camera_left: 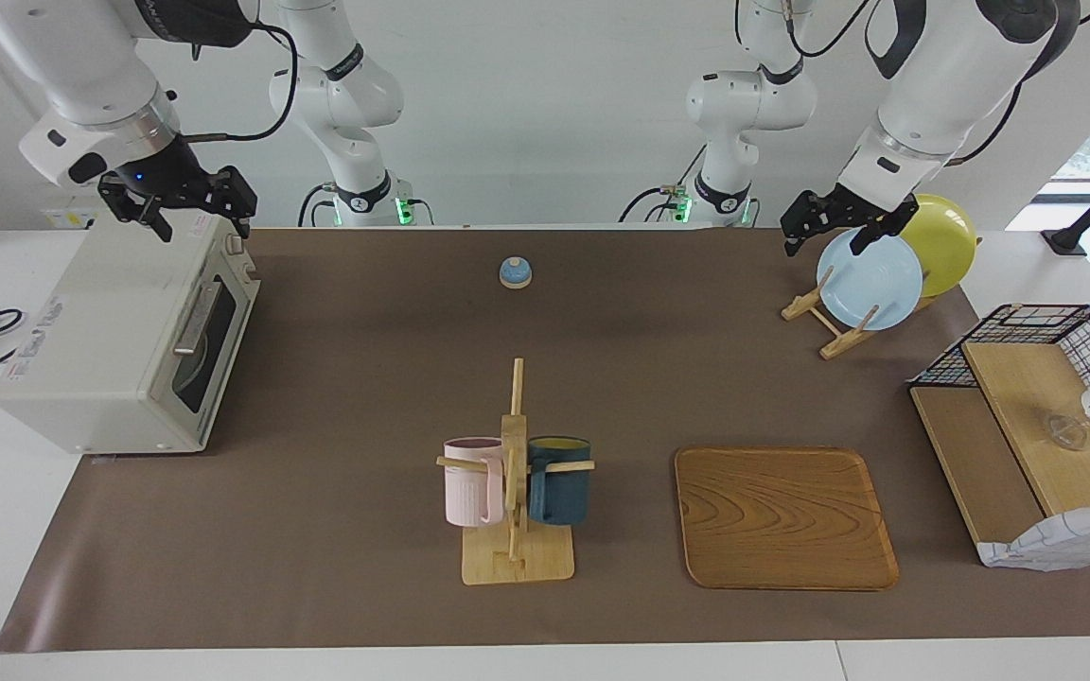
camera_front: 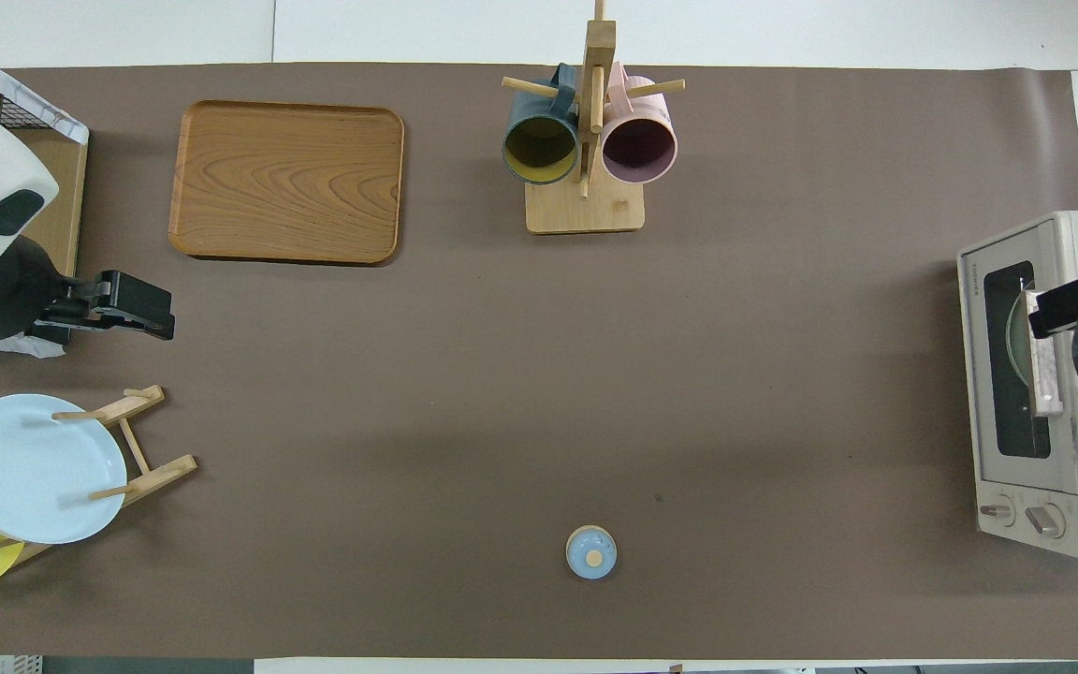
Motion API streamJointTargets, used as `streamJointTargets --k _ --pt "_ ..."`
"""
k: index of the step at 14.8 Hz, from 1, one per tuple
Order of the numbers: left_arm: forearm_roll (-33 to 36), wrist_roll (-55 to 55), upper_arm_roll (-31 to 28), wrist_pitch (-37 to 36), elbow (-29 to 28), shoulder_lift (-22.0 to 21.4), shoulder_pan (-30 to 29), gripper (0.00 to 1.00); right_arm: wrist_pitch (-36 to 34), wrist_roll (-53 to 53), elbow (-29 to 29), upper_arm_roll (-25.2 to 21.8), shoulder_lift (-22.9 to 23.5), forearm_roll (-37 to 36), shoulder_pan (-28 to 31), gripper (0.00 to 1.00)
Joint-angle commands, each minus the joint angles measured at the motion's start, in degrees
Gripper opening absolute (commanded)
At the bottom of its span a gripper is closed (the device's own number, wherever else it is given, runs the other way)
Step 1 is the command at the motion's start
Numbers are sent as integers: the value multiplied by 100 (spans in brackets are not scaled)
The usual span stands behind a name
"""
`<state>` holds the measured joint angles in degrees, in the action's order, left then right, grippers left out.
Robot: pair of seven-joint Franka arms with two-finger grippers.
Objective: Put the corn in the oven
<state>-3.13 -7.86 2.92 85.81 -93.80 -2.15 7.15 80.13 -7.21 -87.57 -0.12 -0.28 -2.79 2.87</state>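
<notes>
On the brown surface [camera_left: 337,378] we see the oven [camera_left: 119,345] at the right arm's end, its door closed; the corn we cannot see. Its writing is too small to read. The right pincer [camera_left: 187,216] hovers over the oven top, fingers spread, holding nothing. The left pincer [camera_left: 838,227] waits beside the blue plate [camera_left: 871,284], also wide open and empty.

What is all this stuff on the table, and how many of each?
Oven: one, off-white, door shut, at the right arm's end.
Bell: one, blue, near the robots.
Mug tree: one, wooden, holding a pink mug and a dark blue mug.
Tray: one, brown wood, beside the mug tree.
Plate rack: one, wooden, holding a light blue plate and a yellow plate.
Wire shelf: one, black with wooden boards, at the left arm's end.
Corn: none visible.
Right gripper: open, over the oven.
Left gripper: open, beside the plate rack.
</notes>
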Motion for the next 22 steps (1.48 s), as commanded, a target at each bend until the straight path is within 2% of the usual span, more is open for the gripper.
streamJointTargets --k 1,22 --pt "84 31 42 -47 28 -31 -56 100 20 97 -102 -32 -86 165 30 100" --pt "84 31 42 -47 28 -31 -56 100 143 335 -41 -24 -59 244 47 100"
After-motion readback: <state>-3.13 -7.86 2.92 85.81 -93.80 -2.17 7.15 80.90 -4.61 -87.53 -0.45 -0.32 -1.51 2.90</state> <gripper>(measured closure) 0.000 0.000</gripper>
